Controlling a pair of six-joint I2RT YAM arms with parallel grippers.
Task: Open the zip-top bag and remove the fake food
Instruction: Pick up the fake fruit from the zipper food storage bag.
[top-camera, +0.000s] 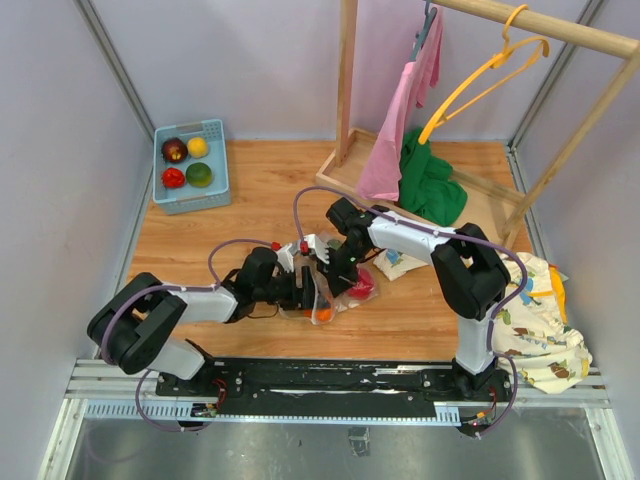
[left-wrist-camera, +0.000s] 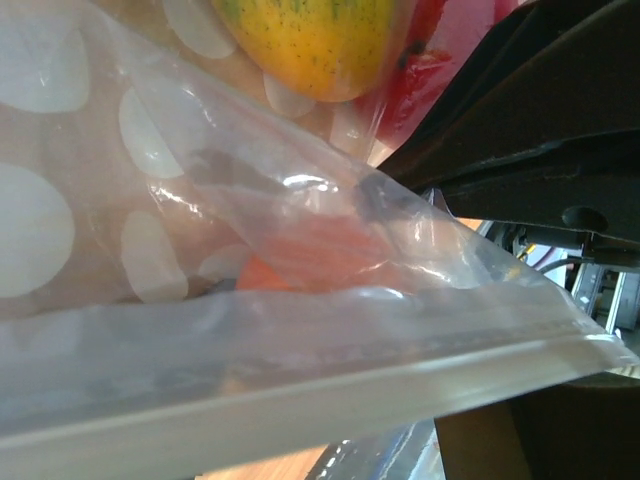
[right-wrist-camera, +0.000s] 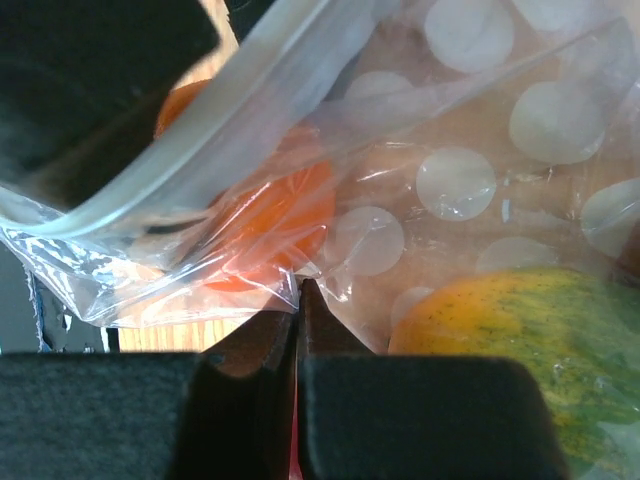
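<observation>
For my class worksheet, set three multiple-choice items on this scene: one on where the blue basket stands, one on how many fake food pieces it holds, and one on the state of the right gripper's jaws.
1. Where on the table does the blue basket stand?
A. far left corner
B. near edge, in the middle
C. far right corner

2. How many fake food pieces lie in the basket?
A. two
B. four
C. six

3. How do the jaws of the right gripper stand?
A. wide open, clear of everything
B. shut on the basket's rim
C. shut on the zip-top bag

Answers:
1 A: the top view shows it at the far left of the wood.
2 B: one dark, one yellow, one red and one green piece.
3 C: the right wrist view shows them pressed together on a fold of the clear plastic.
</observation>
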